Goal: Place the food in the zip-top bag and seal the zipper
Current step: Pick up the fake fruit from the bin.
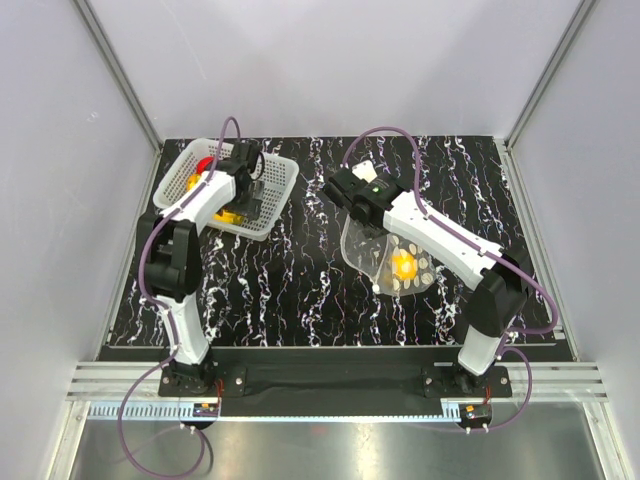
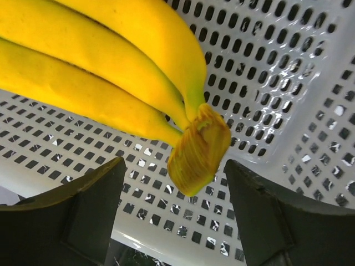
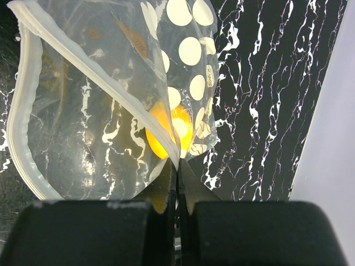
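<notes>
- While the left gripper (image 2: pixel 175 221) sits inside the white perforated basket (image 2: pixel 277 83), its jaws are spread wide. One dark finger (image 2: pixel 91 208) stands to either side of the gap.
- The bananas (image 2: pixel 111 72) lie on the basket floor. Their cut banana stem (image 2: pixel 197 152) points into the gap between the fingers and touches neither of them.
- From the top view, a red fruit (image 1: pixel 205 165) also lies in the basket, at its far left end beside the left arm.
- The right gripper (image 3: pixel 176 191) has its jaws pressed together, pinching the zip-top bag (image 3: pixel 94 111) at its edge.
- The zipper (image 3: pixel 100 83) runs as a pale strip diagonally down into the pinch. A second strip curves away on the left, so the mouth gapes.
- An orange fruit (image 3: pixel 166 130) shows through the spotted plastic, just beyond the closed fingertips.
- On the top view the bag lies right of centre on the black marbled table (image 1: pixel 300 280), well apart from the basket.
</notes>
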You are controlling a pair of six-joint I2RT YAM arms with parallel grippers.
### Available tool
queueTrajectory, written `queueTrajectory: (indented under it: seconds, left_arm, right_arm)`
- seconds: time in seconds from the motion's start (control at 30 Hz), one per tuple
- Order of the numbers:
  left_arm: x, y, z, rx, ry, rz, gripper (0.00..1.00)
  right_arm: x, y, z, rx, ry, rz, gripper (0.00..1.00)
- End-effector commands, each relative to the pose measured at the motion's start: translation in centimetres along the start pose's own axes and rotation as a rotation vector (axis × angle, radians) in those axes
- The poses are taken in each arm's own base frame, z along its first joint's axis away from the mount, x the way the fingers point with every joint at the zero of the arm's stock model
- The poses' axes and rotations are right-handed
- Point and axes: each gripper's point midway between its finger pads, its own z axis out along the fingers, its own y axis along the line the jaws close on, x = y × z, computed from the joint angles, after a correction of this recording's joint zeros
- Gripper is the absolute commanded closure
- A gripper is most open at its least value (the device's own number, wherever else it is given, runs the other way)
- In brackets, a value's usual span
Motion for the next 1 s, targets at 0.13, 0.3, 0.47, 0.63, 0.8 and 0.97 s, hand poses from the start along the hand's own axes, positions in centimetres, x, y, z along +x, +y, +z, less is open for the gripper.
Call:
queueTrajectory:
  seconds: [0.13, 0.3, 0.47, 0.63, 0.8, 0.97]
  left_arm:
    - [-1.5, -0.6, -0.6, 0.083, -0.004, -0.008, 0.49]
    - [-1.6, -0.9, -0.5, 0.099, 0.016, -0.005, 0.86]
    - [-3.0, 0.2, -3.0, 0.081, -0.087, -0.050, 0.97]
    - [-5.3, 1.3, -7.6, 0.105, -0.275, -0.114, 0.98]
    - [-5.9, 0.0, -10.9, 0.234, -0.367, -0.148, 0.98]
    - [-6.5, -1.0, -15.6, 0.358, -0.462, -0.199, 0.98]
  right_arm:
    - [-0.3, -1.1, -0.9, -0.004, -0.028, 0.026, 1.00]
    - [-0.2, -1.1, -0.9, -0.002, -0.027, 0.026, 1.00]
    - [-0.2, -1.3, -1.0, -0.001, -0.030, 0.029, 1.00]
    - [0.0, -1.3, -1.0, 0.000, -0.027, 0.028, 1.00]
    - [-0.1, -1.4, -1.2, -0.003, -0.032, 0.030, 1.00]
    - [-0.1, -1.4, -1.3, -0.003, -0.033, 0.036, 1.00]
